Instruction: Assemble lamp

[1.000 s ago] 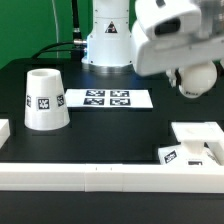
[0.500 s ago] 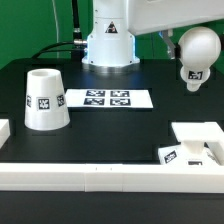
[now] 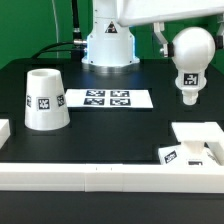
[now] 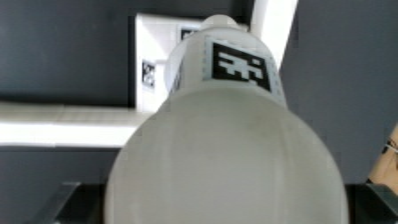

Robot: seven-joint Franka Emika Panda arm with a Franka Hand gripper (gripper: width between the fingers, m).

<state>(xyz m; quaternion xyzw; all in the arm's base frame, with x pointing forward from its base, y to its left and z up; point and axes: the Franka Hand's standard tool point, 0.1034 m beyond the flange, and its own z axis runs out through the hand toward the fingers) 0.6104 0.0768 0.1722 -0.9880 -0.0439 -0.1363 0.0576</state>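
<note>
One bulb (image 3: 191, 50) hangs in the upper right of the exterior view, clear of the black worktop (image 3: 120, 130), with its round end up and its tagged neck pointing down; the hand (image 4: 228, 198) is clamped on the round end, which fills the middle of the wrist view; the shade (image 3: 45, 100) stands mouth up at centre left, well apart; the base (image 3: 195, 135) lies at lower right, beneath the bulb in the frame.

Upright shade (image 3: 45, 100), bulb (image 3: 189, 58) in midair
</note>
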